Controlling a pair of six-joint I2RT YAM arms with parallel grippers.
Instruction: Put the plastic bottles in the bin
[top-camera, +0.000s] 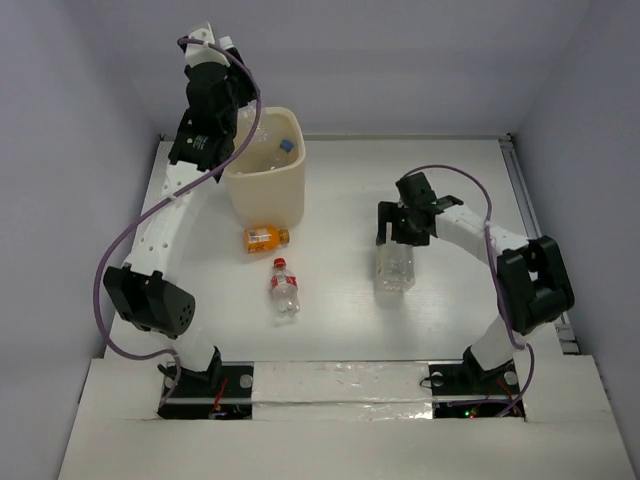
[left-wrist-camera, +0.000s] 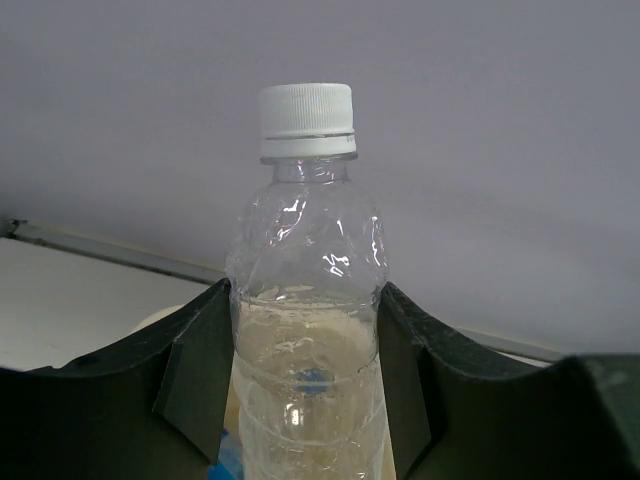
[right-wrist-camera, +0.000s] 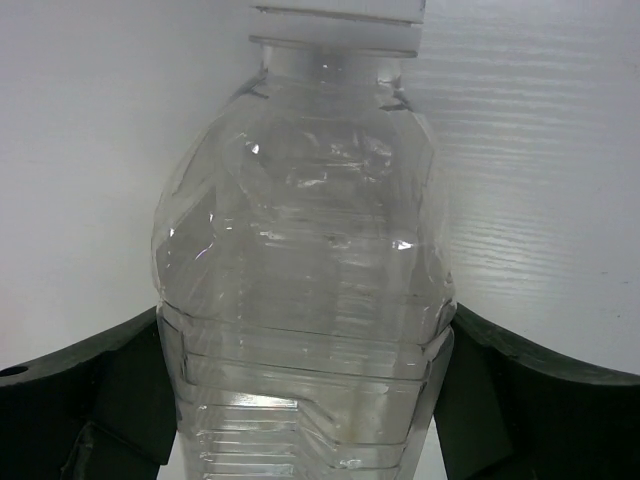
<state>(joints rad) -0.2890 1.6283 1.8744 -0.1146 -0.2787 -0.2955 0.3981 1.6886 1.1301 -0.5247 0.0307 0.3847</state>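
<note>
Five plastic bottles (left-wrist-camera: 305, 220) (top-camera: 395, 268) (top-camera: 285, 290) (top-camera: 266, 237) (top-camera: 283, 150), two between pincers (left-wrist-camera: 305, 300) (right-wrist-camera: 305, 320); one bin (top-camera: 268, 190).

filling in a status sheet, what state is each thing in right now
cream plastic bin, upright, a bottle with blue on it inside
clear white-capped plastic bottle, held in left pincer above the bin
short orange bottle, lying on table
red-capped clear bottle, lying on table
large clear bottle, lying on table between right pincer fingers, grip unclear
</note>
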